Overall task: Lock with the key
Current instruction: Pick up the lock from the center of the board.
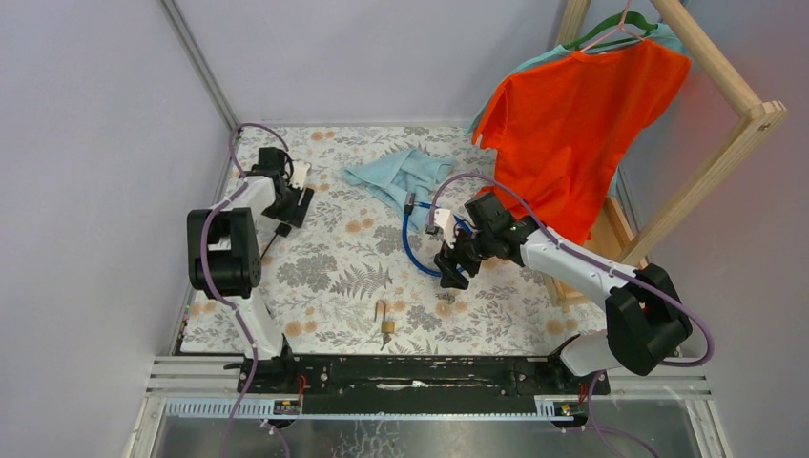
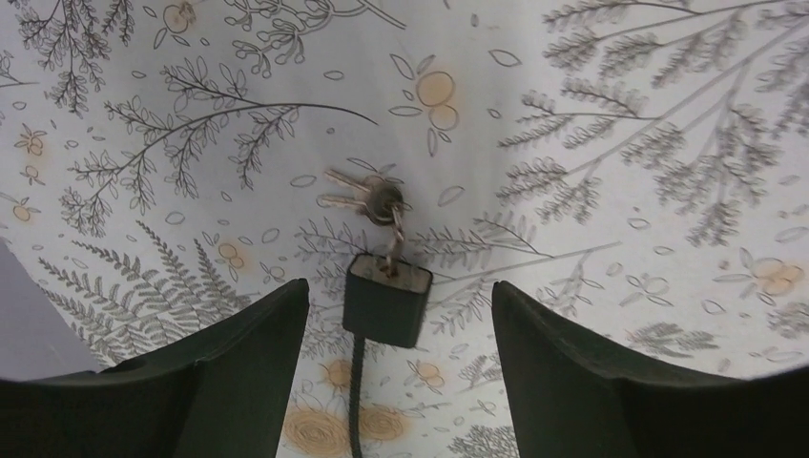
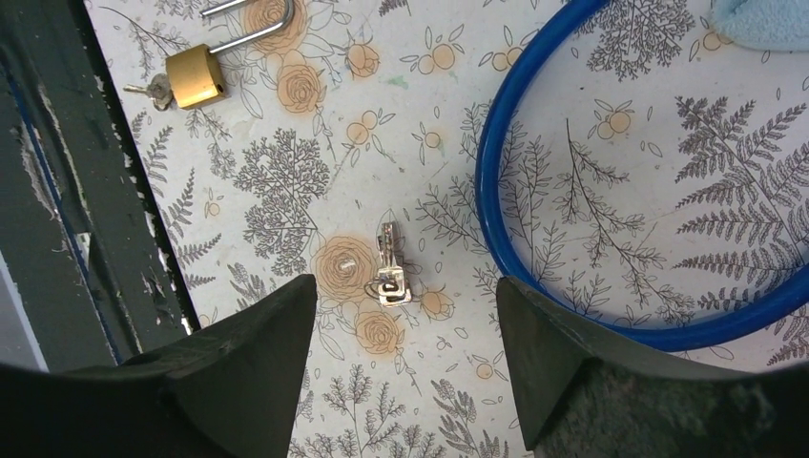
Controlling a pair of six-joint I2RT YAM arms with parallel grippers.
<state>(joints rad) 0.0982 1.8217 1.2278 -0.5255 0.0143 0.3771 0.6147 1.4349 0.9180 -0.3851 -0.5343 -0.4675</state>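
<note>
Right wrist view: small grey metal key (image 3: 389, 275) lies flat on the floral tablecloth (image 3: 591, 191) between the spread, empty fingers of the right gripper (image 3: 403, 296); brass padlock (image 3: 196, 76) well apart; left gripper (image 2: 399, 291) released, above a small key bunch (image 2: 367, 198).

My gripper (image 3: 404, 320) hangs open over the floral worktop (image 3: 286, 191), and the key (image 3: 388, 277) lies flat just ahead of the gap between my fingers (neither one touches it). A blue cable (image 3: 491, 162) curves beside it. The brass padlock (image 3: 196, 74), its shackle swung open and small keys (image 3: 153, 91) at its base, lies near the worktop's edge by the dark rail (image 3: 57, 191).
</note>
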